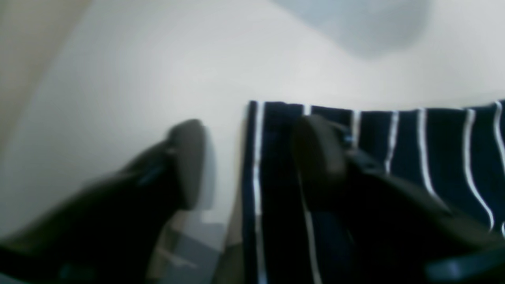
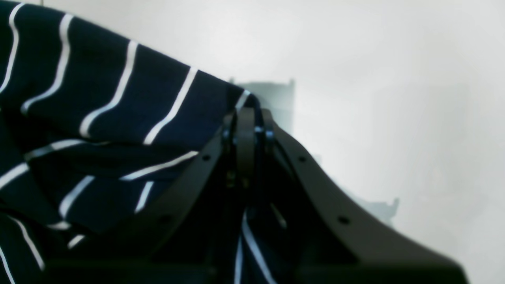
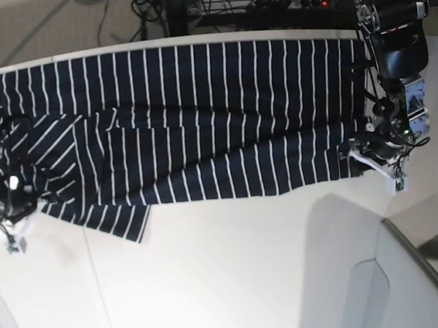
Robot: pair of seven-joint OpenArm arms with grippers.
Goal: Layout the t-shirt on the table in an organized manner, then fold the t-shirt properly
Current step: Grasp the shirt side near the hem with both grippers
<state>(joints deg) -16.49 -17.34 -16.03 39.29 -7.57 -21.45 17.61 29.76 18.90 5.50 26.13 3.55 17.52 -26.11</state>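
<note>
Base view showed your t-shirt (image 3: 184,121) spread wide across the table's (image 3: 238,278) far half. Your right gripper (image 2: 245,132) was clamped on a shirt edge. Your left gripper (image 1: 248,157) stood parted, one finger (image 1: 319,157) over the hem, nothing pinched.

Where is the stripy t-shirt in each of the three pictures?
Left wrist view: the dark navy cloth t-shirt with thin white stripes fills the lower right; its edge lies between the open left pincer tips.
Right wrist view: upper and lower left, one corner pinched in the shut right pincer.
Base view: spread across the upper half.
Shared landmark: the smooth white table.
</note>
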